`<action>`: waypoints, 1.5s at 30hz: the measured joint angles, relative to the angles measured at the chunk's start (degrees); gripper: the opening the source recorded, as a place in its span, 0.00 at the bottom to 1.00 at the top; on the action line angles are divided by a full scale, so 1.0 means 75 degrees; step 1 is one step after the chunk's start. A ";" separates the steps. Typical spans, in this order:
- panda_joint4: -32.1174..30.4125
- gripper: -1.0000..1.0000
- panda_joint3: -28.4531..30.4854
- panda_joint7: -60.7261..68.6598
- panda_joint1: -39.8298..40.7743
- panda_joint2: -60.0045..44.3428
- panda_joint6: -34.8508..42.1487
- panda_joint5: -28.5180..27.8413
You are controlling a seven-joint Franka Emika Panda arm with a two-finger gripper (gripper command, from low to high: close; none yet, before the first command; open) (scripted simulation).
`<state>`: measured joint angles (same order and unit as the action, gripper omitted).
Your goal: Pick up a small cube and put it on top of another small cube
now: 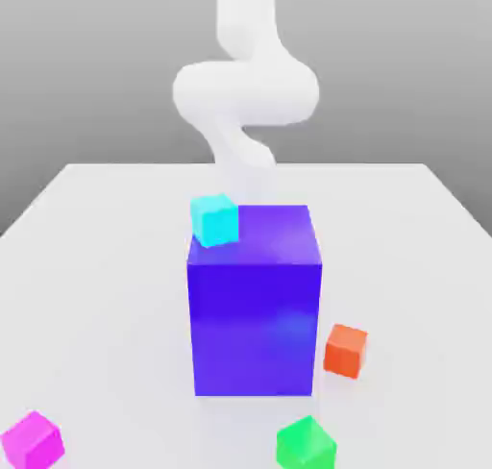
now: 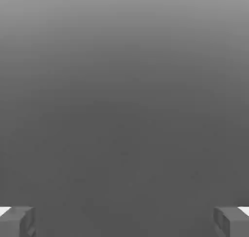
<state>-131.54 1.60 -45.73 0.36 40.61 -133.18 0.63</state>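
Pincer: I see my two grey fingertips (image 2: 17, 221) wide apart, nothing between them.
Small cyan cube (image 1: 214, 219): resting on the big blue block (image 1: 254, 304).
Progress: I judge nothing grasped yet; orange (image 1: 345, 350), green (image 1: 306, 445) and magenta (image 1: 33, 440) small cubes lie separate on the white table (image 1: 96, 265).

Big glossy cube-shaped block (image 1: 254, 308): deep blue-violet, front face w/ faint lighter blue sheen patches, top a shade paler. Small cyan cube (image 1: 214, 219): bright turquoise, plain, no pattern. Small orange-red cube (image 1: 345, 350): top lighter orange, side nearer red. Small green cube (image 1: 306, 445): vivid green, plain. Small magenta cube (image 1: 32, 441): hot pink-purple, plain. Flat table (image 1: 86, 265): pale grey-white, uniform, soft darker shading beside the blocks. Smooth robot arm (image 1: 245, 87): plain white. Backdrop: grey gradient, darker toward table edge in exterior view. Hand view: two fingers (image 2: 17, 221), mid-grey w/ white patches at their outer corners, against a grey gradient.
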 joint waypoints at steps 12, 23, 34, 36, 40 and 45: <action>0.0159 0.50 0.1051 0.0212 0.0284 -0.3361 -0.0901 0.0588; 0.0306 0.50 0.1570 0.0520 0.1027 -0.6419 -0.1702 0.1291; 0.0632 0.50 0.1421 0.0847 0.1883 -0.9441 -0.3013 0.1916; 0.0673 0.00 0.1342 0.0894 0.1949 -0.9616 -0.3143 0.1979; 0.0673 0.00 0.1340 0.0894 0.1950 -0.9616 -0.3141 0.1981; 0.0507 0.00 0.1604 0.0677 0.1754 -0.8932 -0.2625 0.1681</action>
<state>-127.74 13.63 -40.66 13.52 -26.38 -152.87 13.24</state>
